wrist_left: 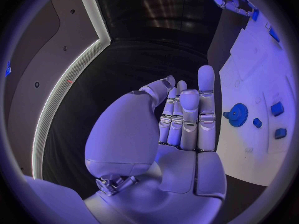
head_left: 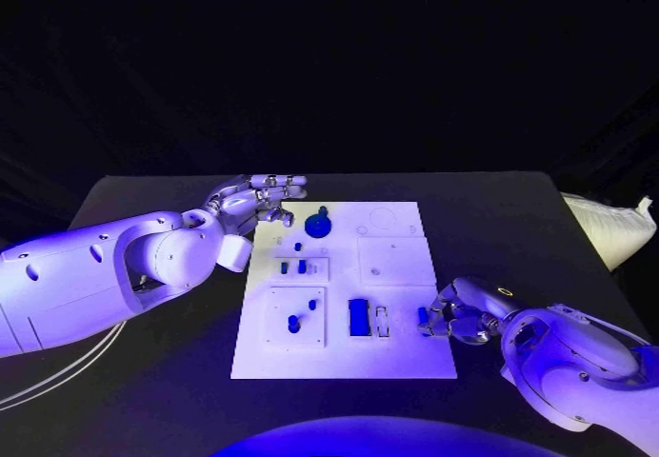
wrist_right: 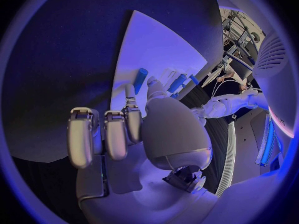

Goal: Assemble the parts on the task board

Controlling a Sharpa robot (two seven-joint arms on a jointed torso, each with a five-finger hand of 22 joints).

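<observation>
The white task board lies in the middle of the black table. A blue gear stands near its far left, also seen in the left wrist view. A long blue block sits in the near half, with small blue pieces left of it and further ones mid-board. My left hand hovers at the board's far left corner, fingers straight, holding nothing. My right hand hovers at the board's right edge, fingers curled in, with nothing visible in them, close to a blue piece.
A pale bag-like object lies off the table's right edge. White cables hang at the left under my left arm. Bare black tabletop surrounds the board.
</observation>
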